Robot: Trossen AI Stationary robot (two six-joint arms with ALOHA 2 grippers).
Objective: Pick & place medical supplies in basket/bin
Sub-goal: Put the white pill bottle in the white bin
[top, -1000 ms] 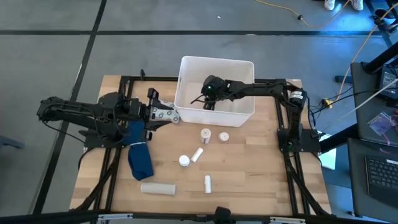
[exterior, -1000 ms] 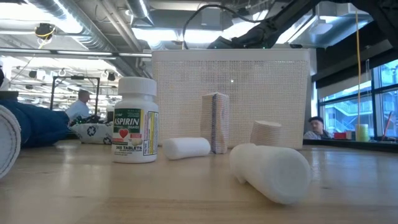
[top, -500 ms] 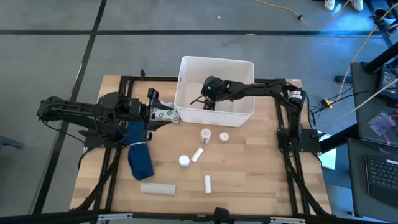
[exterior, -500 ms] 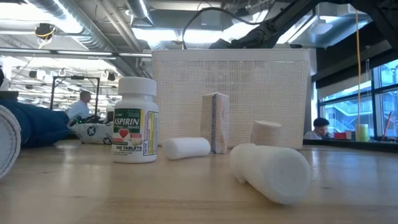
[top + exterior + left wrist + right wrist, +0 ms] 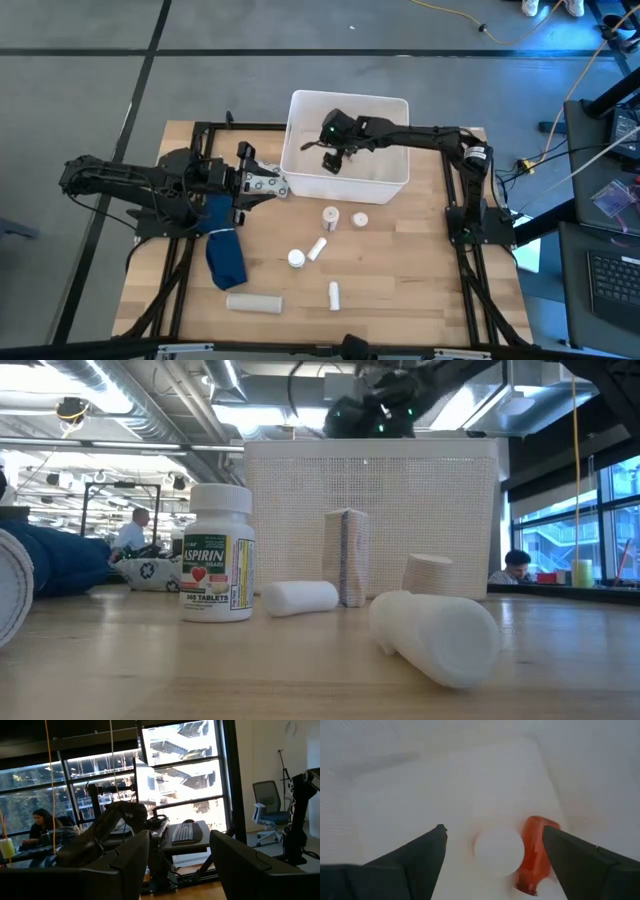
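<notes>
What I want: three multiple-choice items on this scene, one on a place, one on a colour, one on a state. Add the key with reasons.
1. Where is the right gripper?
A. Over the white bin
B. Over the blue cloth
C. At the table's near edge

2. What colour is the bottle inside the bin?
A. Green
B. Red-orange
C. Blue

3. How are the right gripper's fingers?
A. Shut on a bottle
B. Shut on a cloth
C. Open, holding nothing

Key: 1 A, the right gripper hangs over the white bin in the high view. 2 B, the right wrist view shows a red-orange bottle on the bin's floor. 3 C, the fingers stand wide apart with nothing between them. The left gripper rests at the left, by the blue cloth.
</notes>
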